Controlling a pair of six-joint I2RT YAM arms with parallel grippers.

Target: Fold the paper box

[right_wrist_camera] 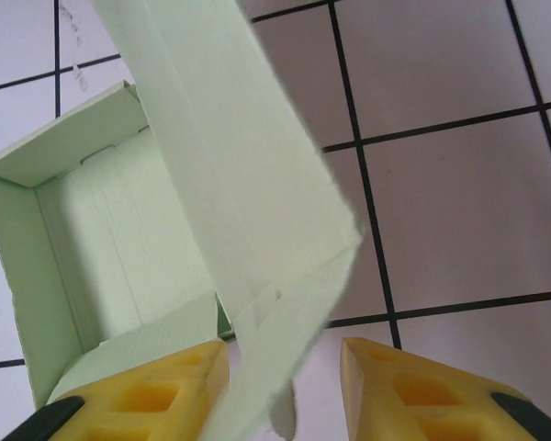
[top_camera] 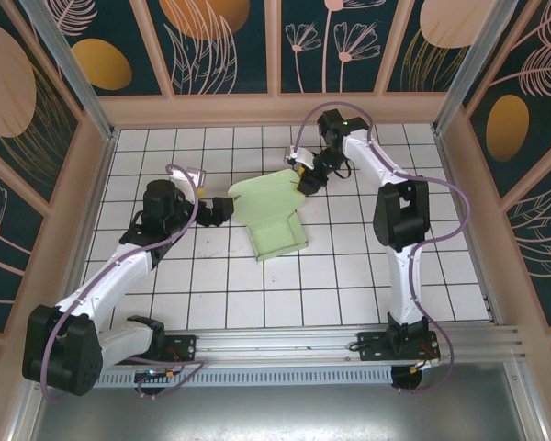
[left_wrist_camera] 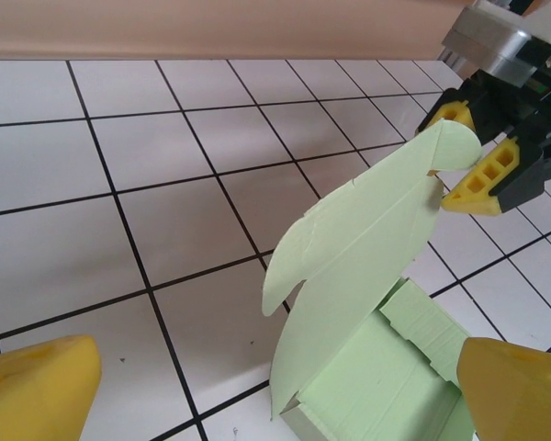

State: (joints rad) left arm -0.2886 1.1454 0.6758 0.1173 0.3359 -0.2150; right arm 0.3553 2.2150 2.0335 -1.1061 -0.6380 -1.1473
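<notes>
The paper box [top_camera: 280, 234] is pale mint-green card, an open tray on the white tiled table with its lid flap [top_camera: 266, 193] raised and tilted. My right gripper [top_camera: 305, 179] is at the lid's far tip. In the right wrist view the lid's end flap [right_wrist_camera: 275, 322] hangs between the yellow fingers [right_wrist_camera: 138, 395], close to the left one, with a gap to the right one; the right gripper [right_wrist_camera: 285, 395] is open. The left gripper [top_camera: 216, 211] stands wide open beside the raised lid's left edge, its fingertips [left_wrist_camera: 37, 386] well above the table.
The white tiled table [top_camera: 349, 285] is ringed by a beige ledge and patterned walls [top_camera: 275, 106]. An aluminium rail [top_camera: 285, 344] with both arm bases runs along the near edge. The right arm [top_camera: 399, 216] reaches over the table's right half.
</notes>
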